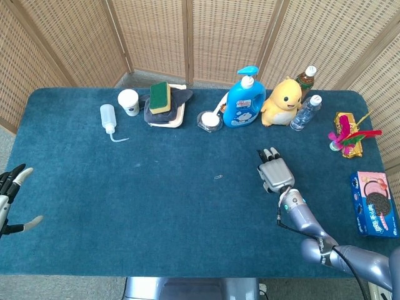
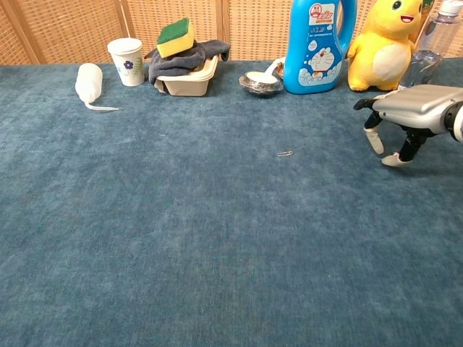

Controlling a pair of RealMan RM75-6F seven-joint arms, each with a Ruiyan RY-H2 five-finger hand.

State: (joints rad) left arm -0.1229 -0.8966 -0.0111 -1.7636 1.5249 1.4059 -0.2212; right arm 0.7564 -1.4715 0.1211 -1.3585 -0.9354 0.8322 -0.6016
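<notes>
R hand (image 1: 275,174) is held palm-down over the blue cloth table (image 1: 156,206), fingers bent down and apart, nothing gripped; in chest view the fingertips (image 2: 376,142) hang just above the cloth. Nearby item: a small paperclip (image 1: 219,177), lying flat to its left, apart from the hand, roughly mid-table. L hand (image 1: 9,201) is seen only in head view, at the table's left edge, fingers spread, nothing held; it is cut out of chest view.

Writing: the blue pump bottle (image 2: 315,45) carries a cartoon cat label w/ Chinese text, not legible. A flower print is seen on the paper cup (image 2: 126,61). The pink/blue cookie box (image 1: 375,203), an Oreo-style biscuit pictured, brand text unreadable, is seen in head view only, as is the feathered toy (image 1: 347,139).

Back row, both views: squeeze bottle (image 1: 109,118) on its side, sponge (image 1: 159,96) on a cloth-filled tray (image 1: 164,116), foil cup (image 1: 209,120), yellow plush (image 1: 281,102), water bottle (image 1: 305,113).
</notes>
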